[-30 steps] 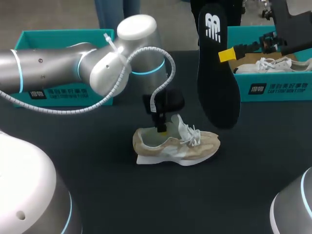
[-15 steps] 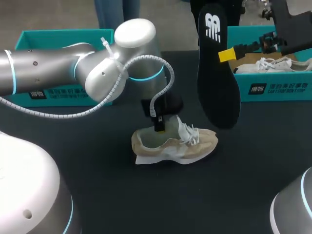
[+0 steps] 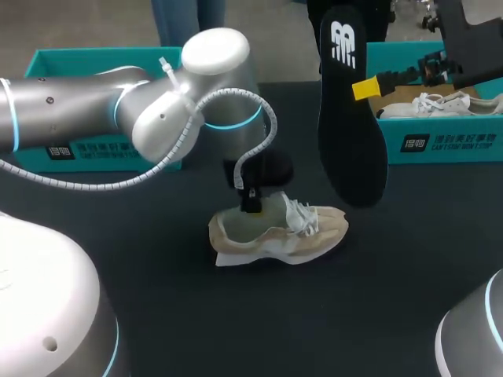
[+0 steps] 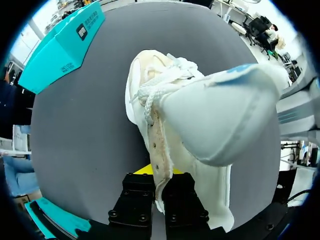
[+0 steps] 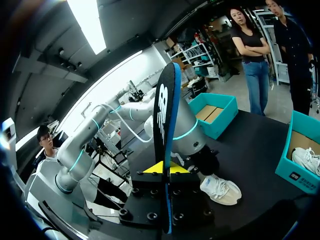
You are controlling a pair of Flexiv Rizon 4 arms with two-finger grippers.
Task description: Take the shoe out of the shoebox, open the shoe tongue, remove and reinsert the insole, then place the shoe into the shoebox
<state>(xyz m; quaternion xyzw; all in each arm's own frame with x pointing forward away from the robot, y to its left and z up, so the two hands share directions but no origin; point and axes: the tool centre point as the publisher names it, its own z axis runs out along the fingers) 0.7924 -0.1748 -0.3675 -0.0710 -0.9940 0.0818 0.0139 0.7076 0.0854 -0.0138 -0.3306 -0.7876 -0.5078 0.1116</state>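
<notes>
left gripper (image 4: 159, 186) pinched nearly closed on the collar edge of the shoe (image 3: 299, 236), upper's wall between both fingers; shoe sits on its sole mid-table (image 3: 393, 306), toe toward my right side, laces loose, tongue standing up; right gripper (image 5: 164, 172) clamped on the black insole (image 3: 351, 133), fingers close together on either face; insole held upright in the air, clear of the shoe, just in front of the right shoebox (image 3: 448, 144); white shoe (image 3: 428, 104) lies in that box; left shoebox (image 3: 78, 61) sits behind the left arm
</notes>
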